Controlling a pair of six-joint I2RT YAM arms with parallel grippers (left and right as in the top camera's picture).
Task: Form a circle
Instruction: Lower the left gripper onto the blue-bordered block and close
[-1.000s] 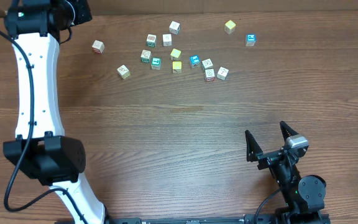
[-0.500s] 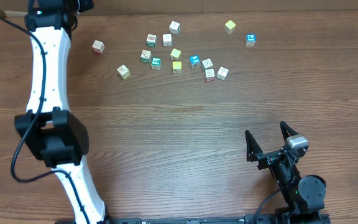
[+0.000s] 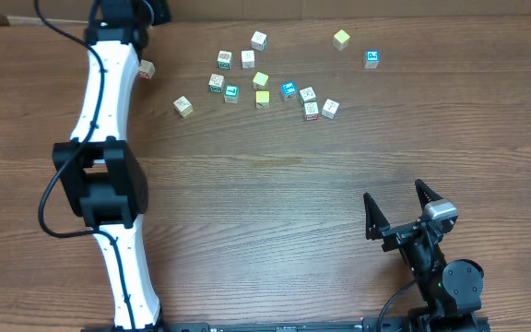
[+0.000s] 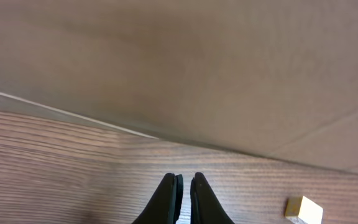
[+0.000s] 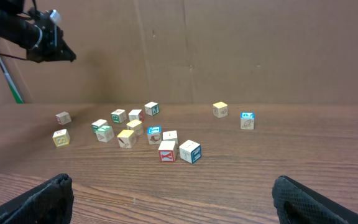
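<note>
Small printed cubes lie scattered at the back of the table. Four whitish ones [image 3: 224,59] [image 3: 248,59] [image 3: 217,82] with a green-faced one [image 3: 231,93] stand close together in a rough ring, the circle [image 5: 118,116]. More cubes trail right toward [image 3: 311,110]. My left gripper [image 3: 158,11] [image 5: 72,56] hangs shut and empty in the air at the back left, apart from the cubes; its fingertips [image 4: 177,185] nearly touch. My right gripper [image 3: 395,194] [image 5: 173,200] stands wide open near the front right, nothing between its fingers.
A lone cube [image 3: 146,68] [image 5: 63,117] sits beside the left arm [image 3: 100,101], which stretches from the front edge to the back. A yellow cube [image 3: 341,39] and a blue-faced one [image 3: 371,59] lie apart at the back right. A cardboard wall [image 5: 229,43] rises behind the table.
The left arm has swung to the right along the table's back edge, its gripper staying shut. The right arm and the cubes have not moved.
</note>
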